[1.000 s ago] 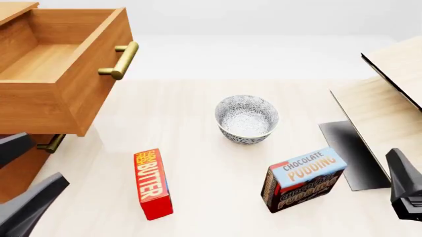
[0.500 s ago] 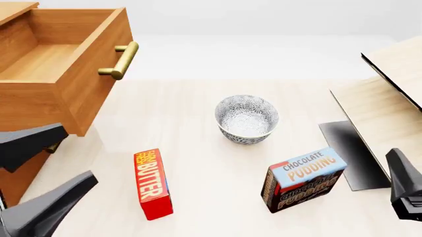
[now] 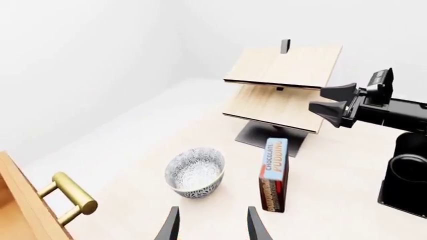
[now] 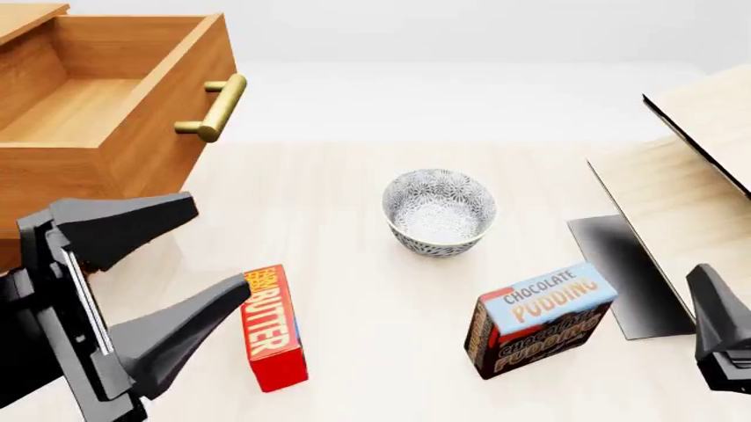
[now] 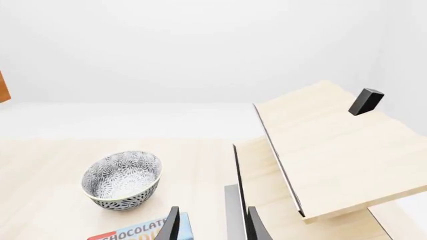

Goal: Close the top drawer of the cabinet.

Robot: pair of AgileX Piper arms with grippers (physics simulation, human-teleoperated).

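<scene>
A: Where is the top drawer [image 4: 112,132] sitting?
B: It is sticking far out of the cabinet [image 4: 26,19], high on our left.
A: What is our left gripper [image 4: 217,251] doing?
B: Its fingers are spread wide, holding nothing, below the brass handle [image 4: 215,107] and beside the butter box [image 4: 271,327].

Your front view sits high on the arms' side, looking forward and down across the table [image 4: 352,185], close enough that the cabinet [image 4: 35,198] runs off its left edge. Your left wrist camera looks along its fingers [image 3: 172,226] across the table toward the right arm [image 3: 393,112] — a low, wide look. Your right wrist camera faces forward over the table, low and near. All three share the bowl [image 4: 439,211] [image 3: 195,172] [image 5: 122,179] and the pudding box [image 4: 543,318] [image 3: 274,175] [image 5: 143,231].
</scene>
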